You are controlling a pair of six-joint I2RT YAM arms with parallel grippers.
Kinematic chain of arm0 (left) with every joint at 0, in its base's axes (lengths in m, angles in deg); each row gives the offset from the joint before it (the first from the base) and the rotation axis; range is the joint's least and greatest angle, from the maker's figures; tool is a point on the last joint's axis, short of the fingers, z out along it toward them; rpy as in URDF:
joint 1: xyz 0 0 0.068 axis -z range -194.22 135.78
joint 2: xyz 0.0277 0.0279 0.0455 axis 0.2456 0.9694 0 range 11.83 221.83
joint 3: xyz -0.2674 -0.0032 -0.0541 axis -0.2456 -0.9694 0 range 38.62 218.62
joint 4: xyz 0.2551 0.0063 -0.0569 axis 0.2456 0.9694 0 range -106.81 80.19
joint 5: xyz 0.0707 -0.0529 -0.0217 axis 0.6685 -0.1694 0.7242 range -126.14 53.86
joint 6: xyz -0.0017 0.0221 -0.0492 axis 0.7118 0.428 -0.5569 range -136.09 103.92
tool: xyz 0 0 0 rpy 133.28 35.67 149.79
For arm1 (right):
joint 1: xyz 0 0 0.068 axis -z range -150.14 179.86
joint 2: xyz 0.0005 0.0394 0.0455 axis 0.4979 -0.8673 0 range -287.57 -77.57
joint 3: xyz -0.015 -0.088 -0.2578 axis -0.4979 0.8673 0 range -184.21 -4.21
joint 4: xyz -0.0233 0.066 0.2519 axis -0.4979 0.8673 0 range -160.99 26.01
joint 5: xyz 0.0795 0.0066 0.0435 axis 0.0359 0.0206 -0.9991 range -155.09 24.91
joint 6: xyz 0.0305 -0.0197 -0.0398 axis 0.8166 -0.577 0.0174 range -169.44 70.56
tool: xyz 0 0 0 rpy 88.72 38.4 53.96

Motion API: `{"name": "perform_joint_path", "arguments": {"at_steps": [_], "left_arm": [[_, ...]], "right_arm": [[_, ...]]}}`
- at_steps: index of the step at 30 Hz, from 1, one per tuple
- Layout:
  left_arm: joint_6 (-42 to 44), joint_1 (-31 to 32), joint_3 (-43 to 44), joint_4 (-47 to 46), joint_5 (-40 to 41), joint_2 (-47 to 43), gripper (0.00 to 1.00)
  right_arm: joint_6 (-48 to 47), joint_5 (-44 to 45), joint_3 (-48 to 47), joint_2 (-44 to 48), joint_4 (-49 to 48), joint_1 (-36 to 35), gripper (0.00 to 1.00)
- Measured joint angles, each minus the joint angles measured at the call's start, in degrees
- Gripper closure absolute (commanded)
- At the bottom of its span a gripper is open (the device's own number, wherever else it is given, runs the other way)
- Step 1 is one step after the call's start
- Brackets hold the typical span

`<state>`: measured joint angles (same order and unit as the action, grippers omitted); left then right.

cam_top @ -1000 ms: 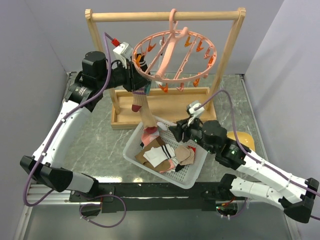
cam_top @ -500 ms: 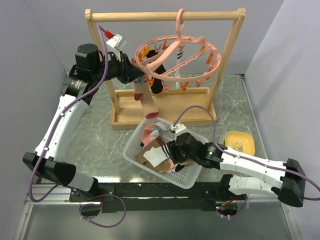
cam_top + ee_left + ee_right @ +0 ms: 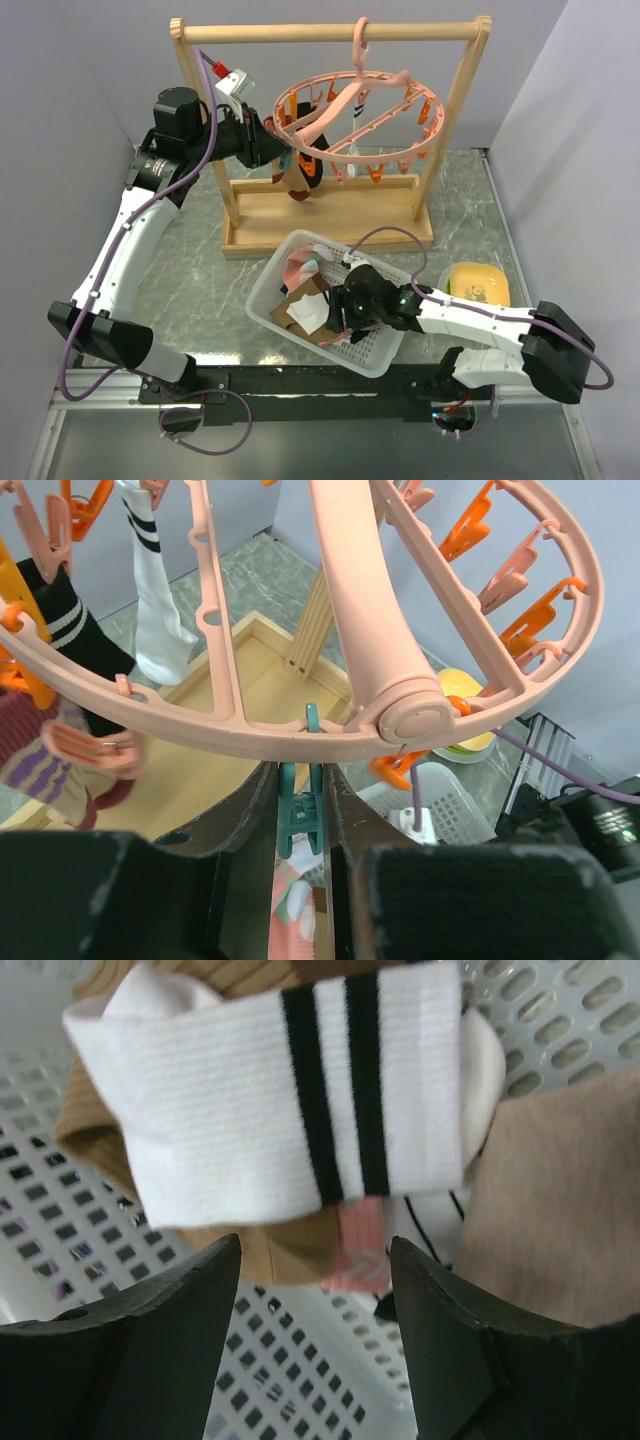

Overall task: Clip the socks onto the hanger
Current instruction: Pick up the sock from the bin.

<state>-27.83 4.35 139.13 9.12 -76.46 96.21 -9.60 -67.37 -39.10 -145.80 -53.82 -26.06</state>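
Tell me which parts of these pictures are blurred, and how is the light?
Top external: soft, even light on the table, a few small bright reflections. Left wrist: the hanger is sharp, but the left fingers and the green clip between them are soft. Right wrist: the white striped sock is slightly blurred; the right fingers below are black and out of focus.

Mostly buried under the white striped sock, just ahead of the right gripper: pink fabric, kind unclear. Cropped by the frame edge to its right: tan sock. Blurred, left of the left gripper: maroon striped sock. Half hidden between its fingers: teal clip.
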Motion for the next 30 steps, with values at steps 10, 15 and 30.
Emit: {"name": "perform_joint_path", "arguments": {"at_steps": [10,15,30], "left_arm": [[-0.59,0.0,-0.96,-0.68,-0.48,-0.13,0.99],[-1.46,0.0,-1.4,-1.38,-0.61,-0.37,0.99],[-2.78,0.0,-3.13,-2.58,-1.95,-1.55,0.99]], "right_arm": [[1.95,-6.08,2.67,-3.02,-10.62,9.92,0.34],[2.54,-4.79,2.29,-4.24,-13.14,10.19,0.36],[6.29,-1.31,2.21,0.83,-14.58,10.23,0.36]]}}
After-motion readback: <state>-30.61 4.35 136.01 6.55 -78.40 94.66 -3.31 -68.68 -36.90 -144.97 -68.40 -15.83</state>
